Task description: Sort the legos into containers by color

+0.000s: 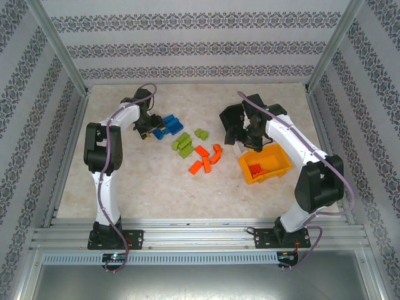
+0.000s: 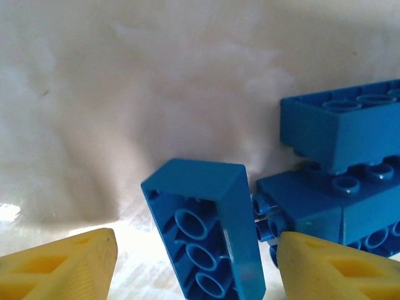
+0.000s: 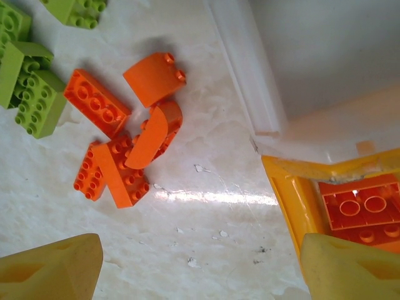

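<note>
Bricks lie in three loose colour groups in the middle of the pale marbled table (image 1: 125,187); blue bricks (image 1: 167,125) at the left, lime green bricks (image 1: 183,145) just right of them, orange-red bricks (image 1: 206,158) nearest the orange-yellow bin (image 1: 269,175). The left gripper (image 2: 197,272) is down at the near-left edge of the blue group; its yellow fingers (image 2: 62,265) stand apart on either side of a tipped blue brick (image 2: 206,231) that lies on its side with its hollow underside facing the wrist camera; a gap shows on each side, so neither finger touches it; stacked blue bricks sit just beside it on the right. The right gripper (image 3: 200,275) hangs over the table at the left wall of the orange-yellow bin, jaws wide apart and holding nothing; an orange-red brick in the bin (image 3: 362,209) rests on the bin floor; a white bin (image 3: 247,81) stands just beyond that bin; a black bin (image 1: 228,117) sits farther back, partly behind the right arm.
</note>
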You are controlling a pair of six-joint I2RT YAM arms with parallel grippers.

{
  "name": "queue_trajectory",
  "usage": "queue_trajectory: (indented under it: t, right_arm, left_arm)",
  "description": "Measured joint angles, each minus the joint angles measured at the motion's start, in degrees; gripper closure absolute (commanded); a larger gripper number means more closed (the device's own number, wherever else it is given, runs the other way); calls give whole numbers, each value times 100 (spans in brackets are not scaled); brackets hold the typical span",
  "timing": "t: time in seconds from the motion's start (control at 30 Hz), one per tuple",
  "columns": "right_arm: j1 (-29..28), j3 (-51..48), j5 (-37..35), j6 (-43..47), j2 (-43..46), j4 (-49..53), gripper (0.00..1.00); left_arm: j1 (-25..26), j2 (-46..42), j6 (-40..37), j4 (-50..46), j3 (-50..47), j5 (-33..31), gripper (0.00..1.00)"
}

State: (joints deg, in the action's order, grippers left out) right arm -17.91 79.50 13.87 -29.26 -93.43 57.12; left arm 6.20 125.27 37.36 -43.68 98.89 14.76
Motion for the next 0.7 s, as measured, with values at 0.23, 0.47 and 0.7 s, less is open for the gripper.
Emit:
queue_trajectory:
  t: [0.23, 0.47, 0.7]
  right_arm:
    - [2, -116, 42, -68, 22, -70, 17]
    - [2, -11, 66, -68, -70, -101, 18]
    - [-35, 188, 109, -103, -240, -162, 18]
  left_arm:
    - [-26, 267, 17, -127, 190, -26, 52]
    - [-37, 264, -61, -186, 195, -46, 68]
    - [-87, 46, -254, -111, -127, 15, 69]
